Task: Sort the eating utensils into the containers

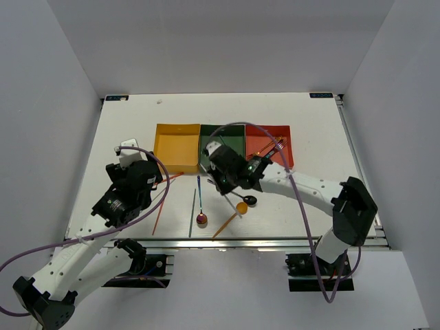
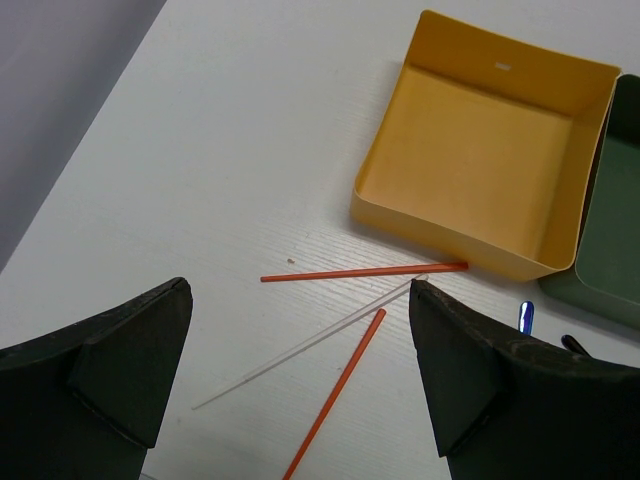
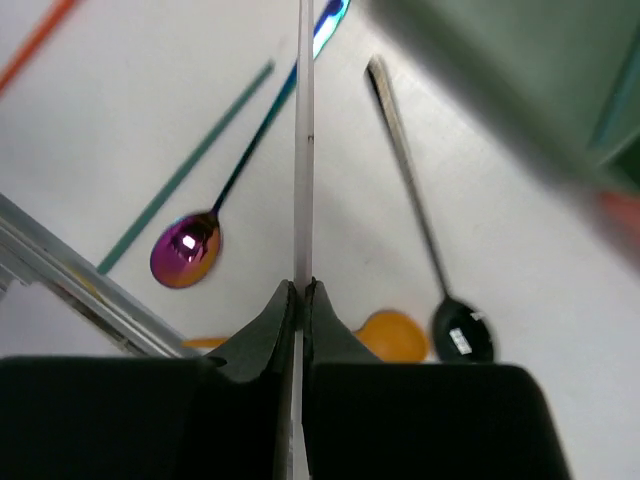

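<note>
One white tabletop (image 1: pixel 130 144) carries a yellow tray (image 1: pixel 177 148), a green tray (image 1: pixel 238 143) and a red tray (image 1: pixel 268 132) side by side. Left pincer (image 2: pixel 300 290) hangs spread apart over two orange chopsticks (image 2: pixel 365 271) beside the yellow one. Right pincer (image 3: pixel 301 290) is clamped on a pale chopstick (image 3: pixel 304 150) above a purple spoon (image 3: pixel 185 250).

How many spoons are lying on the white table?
3. A shiny purple spoon lies near the front edge, an orange spoon right of it, a black spoon beside that. More may hide under the right arm.
</note>
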